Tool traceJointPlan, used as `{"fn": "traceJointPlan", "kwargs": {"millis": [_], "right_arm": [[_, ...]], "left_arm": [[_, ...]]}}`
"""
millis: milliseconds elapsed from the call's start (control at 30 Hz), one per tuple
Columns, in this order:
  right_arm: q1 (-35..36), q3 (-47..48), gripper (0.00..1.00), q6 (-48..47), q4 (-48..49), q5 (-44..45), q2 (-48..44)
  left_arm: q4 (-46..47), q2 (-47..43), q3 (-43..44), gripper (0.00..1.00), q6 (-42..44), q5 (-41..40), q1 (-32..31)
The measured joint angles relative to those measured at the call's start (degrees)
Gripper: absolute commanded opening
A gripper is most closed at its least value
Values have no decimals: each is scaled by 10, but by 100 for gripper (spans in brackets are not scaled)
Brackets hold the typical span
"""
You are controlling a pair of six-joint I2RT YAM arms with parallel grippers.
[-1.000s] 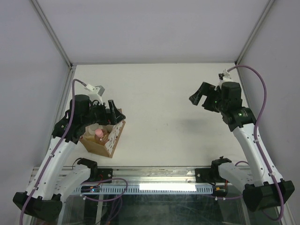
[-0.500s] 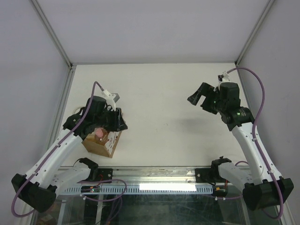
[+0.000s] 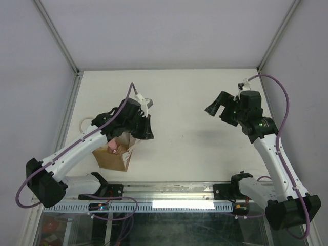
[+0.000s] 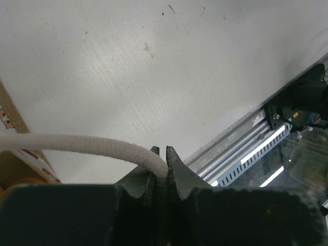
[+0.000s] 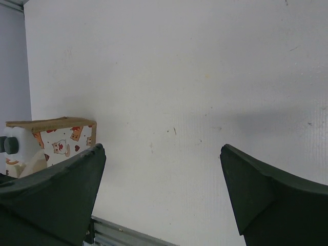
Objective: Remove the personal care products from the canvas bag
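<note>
Across the whole scene spreads the white worktop (image 3: 174, 97), closed in by pale walls (image 3: 169, 31) on three sides. Over its left half the left arm (image 3: 77, 151) reaches forward and bends across the canvas bag (image 3: 114, 160). The bag stands near the front left edge, well apart from the right arm (image 3: 271, 154), which is raised above the worktop's right half.

The bag is a small tan box with its mouth up, partly hidden from overhead by the left arm's wrist. In the right wrist view its white side panel (image 5: 64, 141) shows under a brown rim, printed with little cats and red hearts.

The left claw (image 4: 161, 154) is pinched tight on one white handle (image 4: 77, 145) of the bag. The cord runs in from the left and ends between the two dark fingers, which meet on it with no gap. From overhead this claw sits just past the bag's far right corner. The other handle (image 3: 83, 123) loops out on the bag's left side.

The right claw (image 3: 219, 105) is spread wide, and only worktop shows between its fingers (image 5: 56, 200) in its own camera.

Inside the bag's mouth, the pink cap (image 3: 110, 147) of the orange bottle points up, close under the left wrist. At the left edge of the right wrist view, just beside the printed panel and at rim height, a white bottle (image 5: 23, 154) shows with its dark grey cap (image 5: 8, 145). How deep it sits in the bag I cannot tell.
</note>
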Motion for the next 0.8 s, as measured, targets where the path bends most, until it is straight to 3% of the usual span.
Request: {"fn": "traceJointPlan", "kwargs": {"millis": [267,533,733,800], "right_arm": [[0,0,97,-11,-21,0,0],[0,1,97,-26,-54,3,-18],[0,11,99,-36,-70,11,-20],[0,16,99,-37,-71,19,-19]], "left_arm": [[30,103,56,1,-22,-32,-59],[76,240,176,2,-32,-23,-80],[90,323,271,8,-27,3,-83],[87,350,308,17,-19,7,-83]]}}
